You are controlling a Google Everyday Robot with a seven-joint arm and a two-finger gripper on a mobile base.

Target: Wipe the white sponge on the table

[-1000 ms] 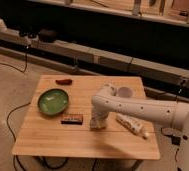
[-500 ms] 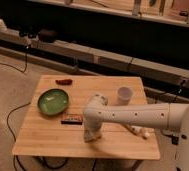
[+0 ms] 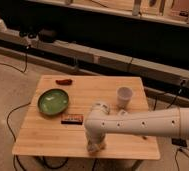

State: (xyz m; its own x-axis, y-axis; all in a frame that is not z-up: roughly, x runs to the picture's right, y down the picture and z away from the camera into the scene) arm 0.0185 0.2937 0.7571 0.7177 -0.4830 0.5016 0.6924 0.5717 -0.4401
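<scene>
Honestly can't pick out the white sponge anywhere. The pincer is pointed down at the front part of the bench, close to the near edge, and its tip is just a pale blob. If the sponge is under it or in it, I can't tell it apart, so can't say how it looks either. The pincer is closed up tight. The forearm covers the bench's right side, and the bottle that showed there a second ago is hidden now. Since then the pincer has moved nearer the front edge, and the white cup is uncovered. The green bowl hasn't moved.
</scene>
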